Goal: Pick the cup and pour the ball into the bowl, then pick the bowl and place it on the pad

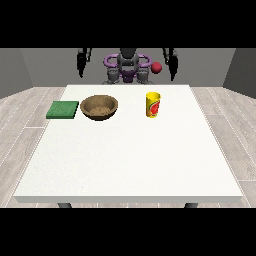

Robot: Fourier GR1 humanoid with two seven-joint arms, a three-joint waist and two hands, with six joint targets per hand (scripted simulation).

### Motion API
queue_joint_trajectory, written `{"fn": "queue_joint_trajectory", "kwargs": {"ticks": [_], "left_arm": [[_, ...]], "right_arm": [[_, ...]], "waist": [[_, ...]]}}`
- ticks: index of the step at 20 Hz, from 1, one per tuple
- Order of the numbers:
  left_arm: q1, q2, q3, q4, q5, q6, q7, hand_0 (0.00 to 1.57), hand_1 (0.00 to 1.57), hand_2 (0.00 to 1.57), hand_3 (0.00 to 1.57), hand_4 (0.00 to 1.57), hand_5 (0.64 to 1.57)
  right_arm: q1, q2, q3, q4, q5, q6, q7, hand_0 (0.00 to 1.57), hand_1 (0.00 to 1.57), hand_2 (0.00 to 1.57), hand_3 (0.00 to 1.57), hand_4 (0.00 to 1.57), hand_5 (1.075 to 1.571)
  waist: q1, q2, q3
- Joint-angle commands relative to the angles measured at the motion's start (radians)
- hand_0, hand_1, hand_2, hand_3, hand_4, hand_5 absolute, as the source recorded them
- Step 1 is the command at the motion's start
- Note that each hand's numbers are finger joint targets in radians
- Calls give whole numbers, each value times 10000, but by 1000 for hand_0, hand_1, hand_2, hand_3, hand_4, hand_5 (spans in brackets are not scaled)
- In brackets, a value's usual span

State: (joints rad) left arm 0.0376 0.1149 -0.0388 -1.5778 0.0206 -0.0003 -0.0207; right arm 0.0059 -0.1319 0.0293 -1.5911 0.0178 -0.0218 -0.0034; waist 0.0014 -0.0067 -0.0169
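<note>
both hands hang at the far edge, the hand at the view's right and the hand at the view's left, finger state unclear. the yellow cup stands upright on the worktop, right of the wooden bowl; it looks light and rigid, best held round its side.

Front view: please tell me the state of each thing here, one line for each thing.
Cup: upright on the table, untouched.
Ball: red, seen above and behind the cup, not in it.
Bowl: upright, no ball inside, beside the pad.
Pad: flat, nothing on it.
Hand at the view's right: raised behind the table, holding nothing.
Hand at the view's left: raised behind the table, holding nothing.
</note>
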Motion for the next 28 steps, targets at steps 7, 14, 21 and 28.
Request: {"fn": "queue_joint_trajectory", "kwargs": {"ticks": [7, 14, 21, 28], "left_arm": [[-968, -209, 231, -1763, 1133, -180, 967, 0, 0, 0, 0, 0, 1535], [-510, -1127, -235, -2940, 2557, 573, 4095, 0, 0, 0, 0, 0, 1546], [-2013, -649, 255, -3377, 2474, 431, 3729, 0, 0, 0, 0, 0, 1518], [-4046, 175, 1588, -1644, 1865, 45, 1306, 0, 0, 0, 0, 0, 1509]], "right_arm": [[-1201, 563, 553, -2055, -518, -31, 977, 0, 0, 0, 305, 1058, 1571], [-866, 1301, 3432, -2059, -423, -3753, 4076, 0, 0, 0, 0, 675, 1569], [-4150, 1316, 3868, -1819, 1172, -4355, 5216, 0, 0, 0, 0, 296, 1569], [-4425, 967, 3125, -2295, 446, -3352, 3226, 0, 0, 0, 0, 0, 1570]], "waist": [[258, -4053, 84], [981, -4919, 164], [289, -2259, 160], [-905, 1074, 167]]}}
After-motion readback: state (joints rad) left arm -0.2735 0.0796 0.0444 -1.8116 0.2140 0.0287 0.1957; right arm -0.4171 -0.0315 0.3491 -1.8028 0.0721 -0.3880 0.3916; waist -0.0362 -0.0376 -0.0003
